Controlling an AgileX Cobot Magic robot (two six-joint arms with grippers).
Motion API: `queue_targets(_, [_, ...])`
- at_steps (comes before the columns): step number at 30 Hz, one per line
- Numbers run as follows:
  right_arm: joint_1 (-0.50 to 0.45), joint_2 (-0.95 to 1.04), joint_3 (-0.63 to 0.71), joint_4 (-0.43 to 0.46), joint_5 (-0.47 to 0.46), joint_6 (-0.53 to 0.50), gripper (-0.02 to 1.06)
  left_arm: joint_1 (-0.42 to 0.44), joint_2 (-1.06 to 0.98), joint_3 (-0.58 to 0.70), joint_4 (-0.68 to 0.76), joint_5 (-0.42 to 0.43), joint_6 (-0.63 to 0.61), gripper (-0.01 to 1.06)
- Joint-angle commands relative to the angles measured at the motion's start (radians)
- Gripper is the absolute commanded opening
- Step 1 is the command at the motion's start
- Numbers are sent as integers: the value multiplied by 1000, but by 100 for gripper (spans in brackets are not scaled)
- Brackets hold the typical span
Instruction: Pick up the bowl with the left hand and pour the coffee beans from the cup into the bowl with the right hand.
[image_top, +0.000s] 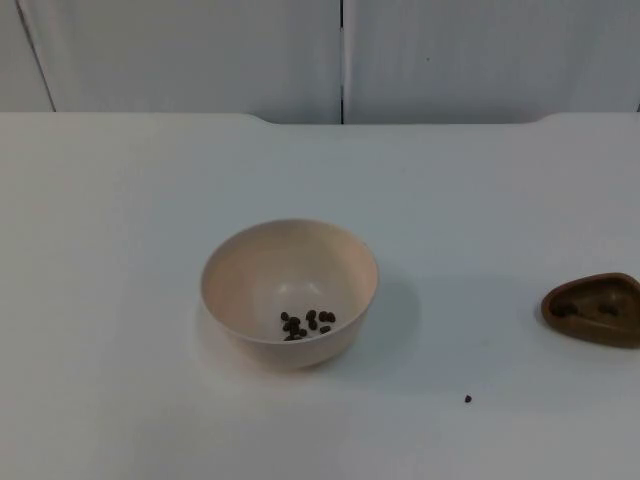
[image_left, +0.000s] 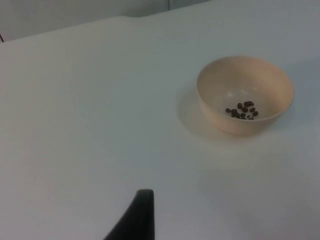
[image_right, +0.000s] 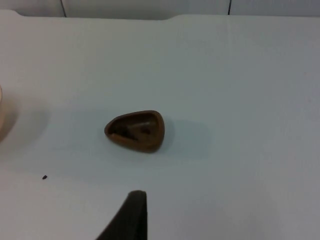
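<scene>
A cream bowl (image_top: 289, 290) stands upright mid-table with a small cluster of coffee beans (image_top: 306, 324) at its bottom. The same bowl (image_left: 244, 95) and its beans (image_left: 242, 111) appear in the left wrist view, well ahead of my left gripper (image_left: 134, 220), which hangs over bare table. A small brown teardrop-shaped cup (image_top: 595, 308) rests on the table at the right edge, with a few dark beans inside. In the right wrist view that cup (image_right: 135, 130) lies a short way ahead of my right gripper (image_right: 131, 217). Neither gripper touches anything.
One stray bean (image_top: 467, 399) lies on the white table (image_top: 120, 300) between bowl and cup, toward the front, and the stray bean (image_right: 44, 177) is also seen from the right wrist. The grey partition wall (image_top: 200, 50) closes the back.
</scene>
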Motion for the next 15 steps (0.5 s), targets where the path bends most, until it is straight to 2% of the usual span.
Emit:
queue_targets(1, [-6,-4,2,-2,-8,-8,105,21,-5,4,5,-1,-8,105])
queue_targets(5, [-6,-4,2,-2,-8,-8,105,75,-5,4,5,-1,-8,105])
queue_targets(9, [-6,-4,2,-2,-8,-8,105,165,-5,4,5,-1,-8,105])
queue_targets(15, [-6,-4,2,-2,-8,-8,105,234,-5,4,5,-1,-8,105])
